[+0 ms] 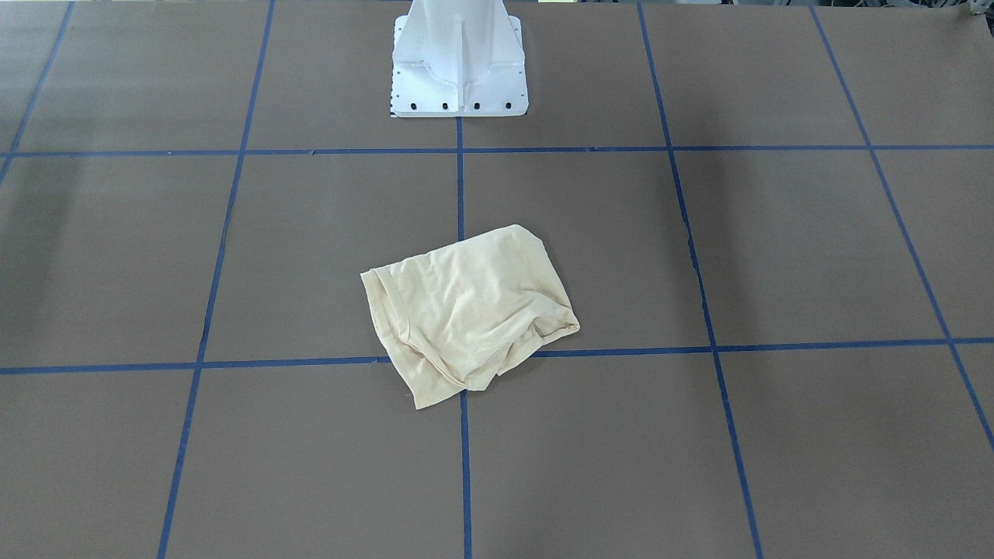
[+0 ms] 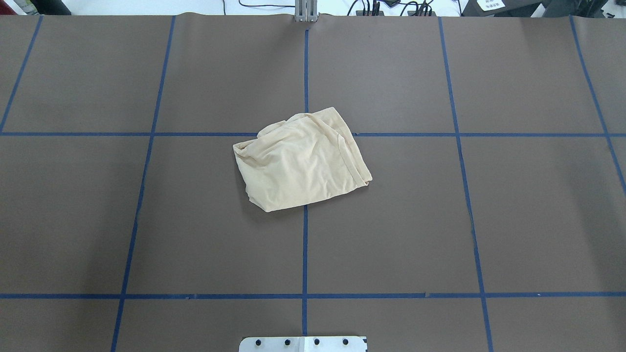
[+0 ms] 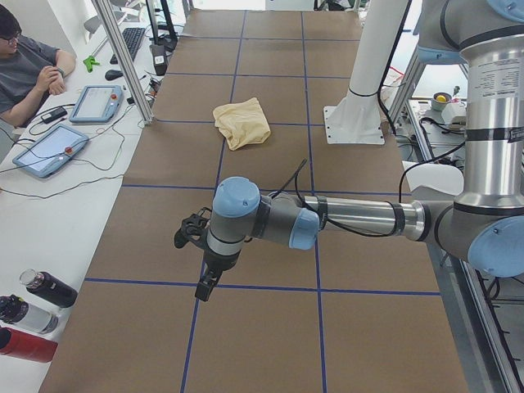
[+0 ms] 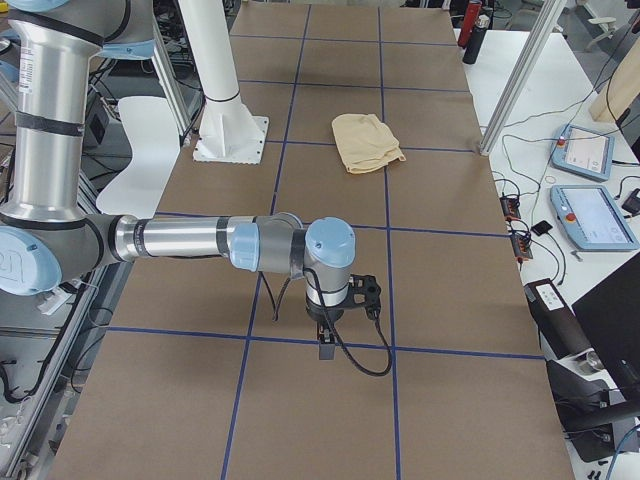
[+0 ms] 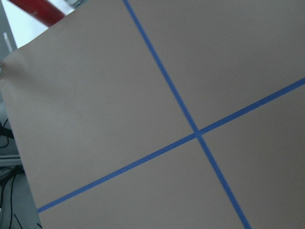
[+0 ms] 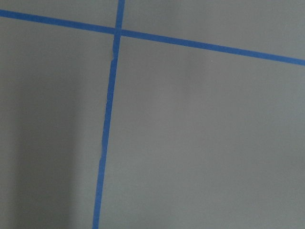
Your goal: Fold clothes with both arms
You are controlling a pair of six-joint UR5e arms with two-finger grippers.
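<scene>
The shirt (image 2: pixel 301 161) lies in the middle of the surface (image 2: pixel 146 220), right where two blue lines (image 2: pixel 304 234) cross. It is bunched into a rough, lumpy square with lots of wrinkles. No print shows on the side that faces up.

The shirt looks thin, soft and very light. I think it will flop and sag when it is picked up, and it may slide a bit on the smooth surface. It will not break. A good place to hold it looks like the thick hem along its right edge, or one of the corners that poke out. One pinch on each side would keep it from drooping in the middle.

The left arm (image 3: pixel 327 217) reaches out high over the left end of the surface. Its wrist bends down, so the left tool (image 3: pixel 203 291) points at the surface. The right arm (image 4: pixel 200 240) does the same at the right end, with the right tool (image 4: pixel 325 345) pointing down too. Both are well apart from the shirt and hold nothing that I can see. Wide or narrow? I cannot tell, because the tools show up only in the side views, small and dark.
</scene>
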